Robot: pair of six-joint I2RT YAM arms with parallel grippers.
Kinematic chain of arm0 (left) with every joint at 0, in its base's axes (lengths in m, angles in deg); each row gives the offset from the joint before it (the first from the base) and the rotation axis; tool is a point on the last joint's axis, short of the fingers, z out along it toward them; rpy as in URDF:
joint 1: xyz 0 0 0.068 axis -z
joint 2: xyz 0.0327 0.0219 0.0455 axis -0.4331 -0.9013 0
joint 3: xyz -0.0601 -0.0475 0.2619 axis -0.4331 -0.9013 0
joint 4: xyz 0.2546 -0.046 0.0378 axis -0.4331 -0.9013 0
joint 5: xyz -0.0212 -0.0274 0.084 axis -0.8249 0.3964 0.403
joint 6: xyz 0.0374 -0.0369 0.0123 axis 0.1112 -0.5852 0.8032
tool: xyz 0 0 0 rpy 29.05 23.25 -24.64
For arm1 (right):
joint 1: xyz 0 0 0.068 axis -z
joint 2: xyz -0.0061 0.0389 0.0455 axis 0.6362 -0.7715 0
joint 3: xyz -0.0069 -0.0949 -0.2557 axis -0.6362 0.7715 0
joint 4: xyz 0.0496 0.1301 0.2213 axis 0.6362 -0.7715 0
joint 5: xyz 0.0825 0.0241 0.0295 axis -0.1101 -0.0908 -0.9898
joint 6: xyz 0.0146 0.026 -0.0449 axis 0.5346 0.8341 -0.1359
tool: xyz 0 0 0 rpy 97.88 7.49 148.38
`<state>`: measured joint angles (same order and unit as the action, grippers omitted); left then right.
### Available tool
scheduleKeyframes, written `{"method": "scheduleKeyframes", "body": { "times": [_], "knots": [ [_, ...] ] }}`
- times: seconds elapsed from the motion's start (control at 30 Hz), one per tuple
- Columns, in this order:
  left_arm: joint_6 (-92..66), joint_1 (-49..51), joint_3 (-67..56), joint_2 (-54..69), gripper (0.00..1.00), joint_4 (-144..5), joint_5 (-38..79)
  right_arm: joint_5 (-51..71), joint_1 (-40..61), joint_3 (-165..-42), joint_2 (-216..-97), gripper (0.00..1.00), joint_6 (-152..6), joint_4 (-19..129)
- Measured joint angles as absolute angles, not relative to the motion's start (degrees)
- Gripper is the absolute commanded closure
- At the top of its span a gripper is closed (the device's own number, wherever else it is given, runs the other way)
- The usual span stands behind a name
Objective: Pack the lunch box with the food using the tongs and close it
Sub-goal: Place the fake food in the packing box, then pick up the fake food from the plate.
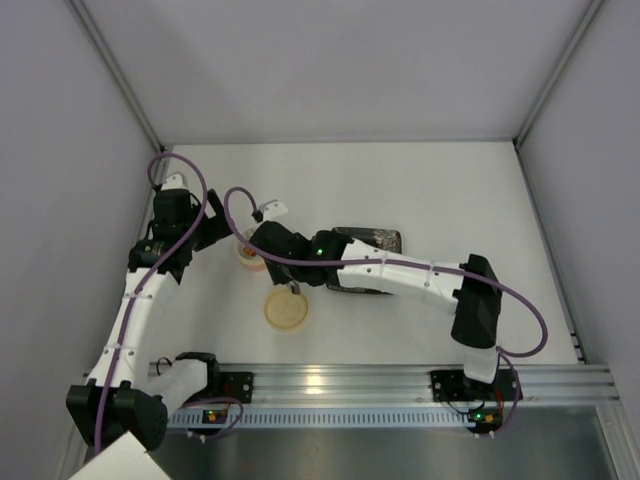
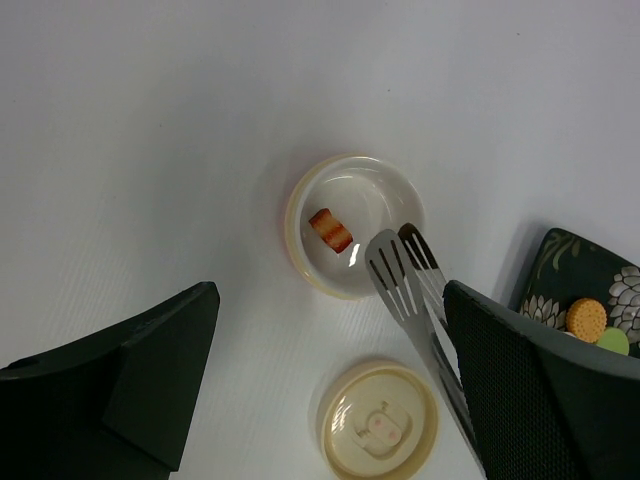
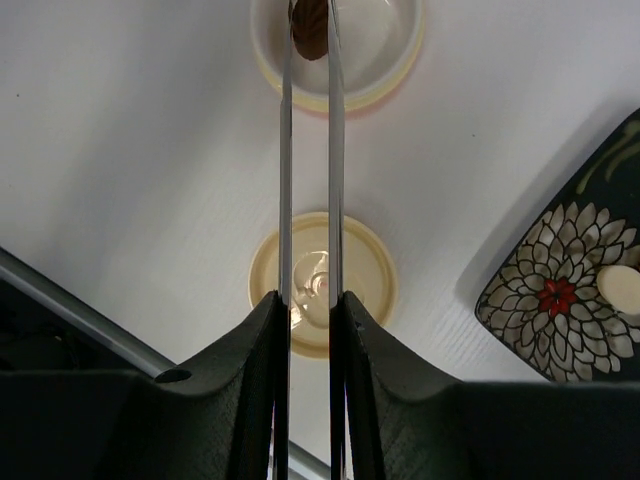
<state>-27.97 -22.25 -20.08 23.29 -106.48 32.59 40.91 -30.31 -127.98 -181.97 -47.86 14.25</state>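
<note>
The plate (image 3: 540, 300) is black floral, lid (image 3: 370, 270) cream, lunch box (image 2: 293, 230) perhaps pinkish.

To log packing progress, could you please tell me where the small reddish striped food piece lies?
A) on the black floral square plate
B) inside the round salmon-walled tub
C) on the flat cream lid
B: the left wrist view shows the small reddish striped food piece lying on the white floor of the round salmon-walled tub.

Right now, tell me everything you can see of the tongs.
The tongs are slim, shiny metal: two long thin arms ending in flat slotted tips. The right gripper clamps both arms, squeezing them nearly parallel. They reach forward to the tub, with the tips over its edge. The tips grip a brown piece of food, and the striped piece lies apart inside. Whether they touch the tub is unclear.
</note>
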Motion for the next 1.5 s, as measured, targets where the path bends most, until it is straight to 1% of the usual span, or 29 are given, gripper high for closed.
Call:
{"method": "scheduleKeyframes", "body": {
  "times": [0.1, 0.27, 0.47, 0.5, 0.57, 0.6, 1.0, 1.1, 1.33, 1.5],
  "knots": [
    [-27.97, -22.25, -20.08, 23.29, 0.01, -106.48, 32.59, 39.51, -30.01, -129.53, -184.47, 0.78, -48.36, 14.25],
    [-27.97, -22.25, -20.30, 23.29, 0.01, -106.46, 32.57, 38.09, -29.57, -129.66, -186.02, 0.74, -48.49, 14.12],
    [-27.97, -22.25, -20.36, 23.29, 0.01, -106.46, 32.57, 37.48, -28.91, -129.68, -186.02, 0.66, -48.49, 14.17],
    [-27.97, -22.25, -20.36, 23.29, 0.01, -106.46, 32.57, 37.48, -28.83, -129.68, -186.02, 0.64, -48.58, 14.17],
    [-27.97, -22.25, -20.36, 23.29, 0.01, -106.46, 32.57, 37.48, -28.67, -129.68, -186.02, 0.63, -48.78, 14.14],
    [-27.97, -22.25, -20.36, 23.29, 0.01, -106.46, 32.57, 37.46, -28.61, -129.68, -186.02, 0.61, -48.86, 14.14],
    [-27.95, -22.25, -20.36, 23.29, 0.01, -106.46, 32.57, 39.05, -27.95, -128.11, -184.82, 0.61, -48.91, 14.19],
    [-27.95, -22.25, -20.36, 23.29, 0.01, -106.46, 32.57, 40.28, -27.17, -121.03, -179.35, 0.60, -48.65, 14.41],
    [-27.95, -22.25, -20.38, 23.29, 0.01, -106.46, 32.52, 44.19, -24.35, -101.05, -158.70, 0.59, -44.82, 14.17],
    [-27.95, -22.25, -20.38, 23.29, 0.01, -106.46, 32.46, 46.37, -24.19, -90.93, -146.94, 0.58, -41.28, 13.29]
  ]
}}
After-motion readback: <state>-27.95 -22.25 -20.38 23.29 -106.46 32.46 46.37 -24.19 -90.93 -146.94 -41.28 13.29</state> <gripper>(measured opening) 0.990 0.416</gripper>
